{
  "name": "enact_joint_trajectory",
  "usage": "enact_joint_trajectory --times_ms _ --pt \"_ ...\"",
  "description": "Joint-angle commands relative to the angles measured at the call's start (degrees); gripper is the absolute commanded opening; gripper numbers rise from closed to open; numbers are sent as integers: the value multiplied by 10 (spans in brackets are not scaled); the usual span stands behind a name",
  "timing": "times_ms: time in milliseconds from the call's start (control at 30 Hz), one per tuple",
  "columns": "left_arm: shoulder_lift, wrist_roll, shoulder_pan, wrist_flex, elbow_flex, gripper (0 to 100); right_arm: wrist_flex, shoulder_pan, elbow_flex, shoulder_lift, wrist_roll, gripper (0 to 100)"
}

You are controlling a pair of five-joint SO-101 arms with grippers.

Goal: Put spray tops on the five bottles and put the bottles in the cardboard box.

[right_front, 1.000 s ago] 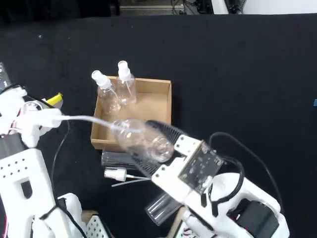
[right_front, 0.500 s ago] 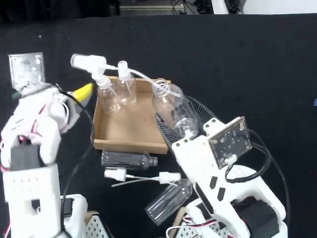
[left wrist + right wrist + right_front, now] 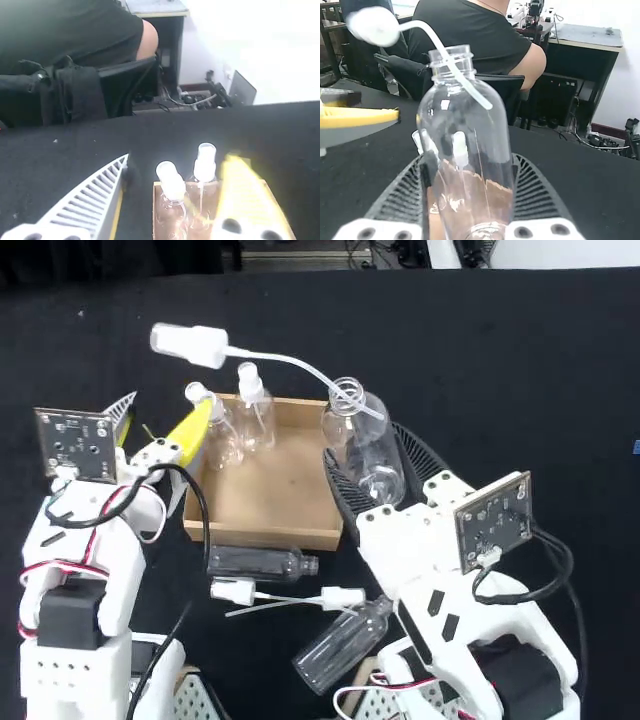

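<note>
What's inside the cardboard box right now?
Two bottles with spray tops stand in the far left corner of the cardboard box. Its far right corner is covered by the right gripper's held bottle, so that part is unseen.

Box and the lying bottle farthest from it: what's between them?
In the high view, another bottle lies beside the box, then two loose spray tops.

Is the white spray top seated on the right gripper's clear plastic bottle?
No: the white spray top juts sideways, only its tube inside the clear plastic bottle.
</note>
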Motion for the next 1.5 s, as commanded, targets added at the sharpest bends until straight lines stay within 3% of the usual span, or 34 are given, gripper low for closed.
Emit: enact_joint_trajectory --times_ms 0,600,900,1300,1467 --pt "-11 -3 15 -18 -7 86 -21 11 1 -3 -4 28" --pt "-33 1 47 -181 -13 84 -49 -16 67 -8 -4 28" --pt "-5 -2 42 -120 -15 84 -53 -29 29 -7 -4 28" --pt "-33 -4 44 -127 29 84 -49 -33 9 -8 -4 28" --pt "15 -3 42 -229 62 84 -49 -33 14 -8 -4 28"
